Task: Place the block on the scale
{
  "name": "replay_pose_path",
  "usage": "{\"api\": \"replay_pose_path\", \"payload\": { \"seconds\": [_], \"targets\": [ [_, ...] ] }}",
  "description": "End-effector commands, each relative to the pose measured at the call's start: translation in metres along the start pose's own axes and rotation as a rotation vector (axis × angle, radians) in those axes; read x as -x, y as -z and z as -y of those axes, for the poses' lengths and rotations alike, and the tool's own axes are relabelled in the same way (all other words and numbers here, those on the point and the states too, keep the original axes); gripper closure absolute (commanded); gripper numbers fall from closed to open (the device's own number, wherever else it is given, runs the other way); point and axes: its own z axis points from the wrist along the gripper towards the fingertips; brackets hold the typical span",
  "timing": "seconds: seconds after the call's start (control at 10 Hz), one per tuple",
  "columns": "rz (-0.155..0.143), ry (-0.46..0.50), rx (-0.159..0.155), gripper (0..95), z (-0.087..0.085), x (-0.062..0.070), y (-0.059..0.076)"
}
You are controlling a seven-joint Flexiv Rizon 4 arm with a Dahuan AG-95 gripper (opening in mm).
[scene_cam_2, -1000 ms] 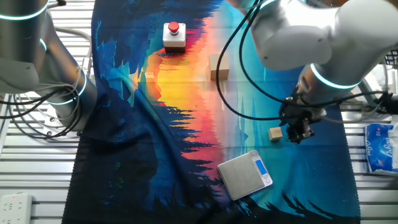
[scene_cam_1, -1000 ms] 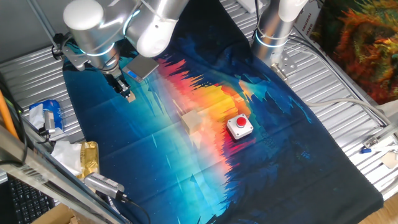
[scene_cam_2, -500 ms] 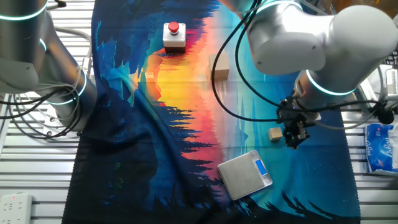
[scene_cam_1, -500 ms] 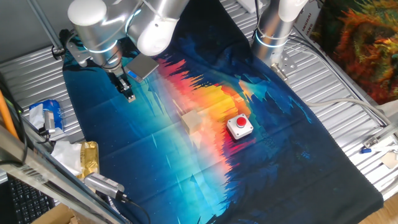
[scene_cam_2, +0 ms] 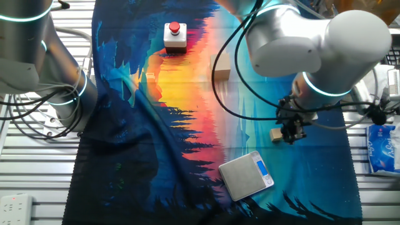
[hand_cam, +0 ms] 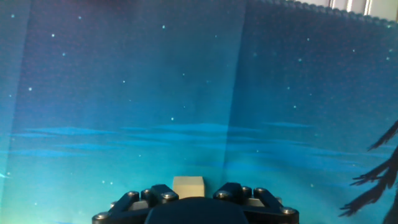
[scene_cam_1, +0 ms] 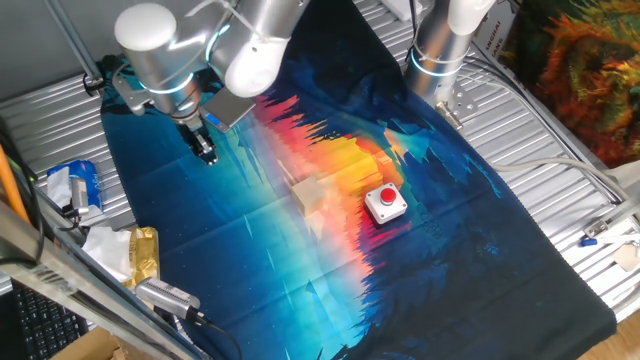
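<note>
Block: tiny tan wooden cube [hand_cam: 188, 185] lies on the cloth between the fingers.
Gripper [scene_cam_2: 289, 134]: black two-finger pincer, spread apart, low over it.

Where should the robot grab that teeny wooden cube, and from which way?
Probably from straight above, pinching two opposite flat sides of the block. It is a tiny cube lying flat on the cloth, with nothing touching it, so its upright faces are free. The tool hangs right by it, and in the hand view the cube sits centred between the fingers. The scale is nearby.
</note>
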Motion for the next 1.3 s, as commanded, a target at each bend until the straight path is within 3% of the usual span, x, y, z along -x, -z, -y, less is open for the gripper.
{"api": "replay_pose_path", "payload": {
  "seconds": [0.1, 0.2, 0.5, 0.8, 1.3],
  "targets": [
    [0.003, -0.015, 0.009, 76.0, 0.0, -0.002, 0.0],
    [0.004, -0.021, 0.005, 95.0, 0.0, -0.002, 0.0],
    [0.001, -0.04, 0.012, 95.0, 0.0, -0.003, 0.003],
    [0.009, 0.0, -0.003, 95.0, 0.008, -0.009, 0.011],
    [0.004, 0.065, -0.002, 95.0, 0.038, -0.034, 0.041]
  ]
}}
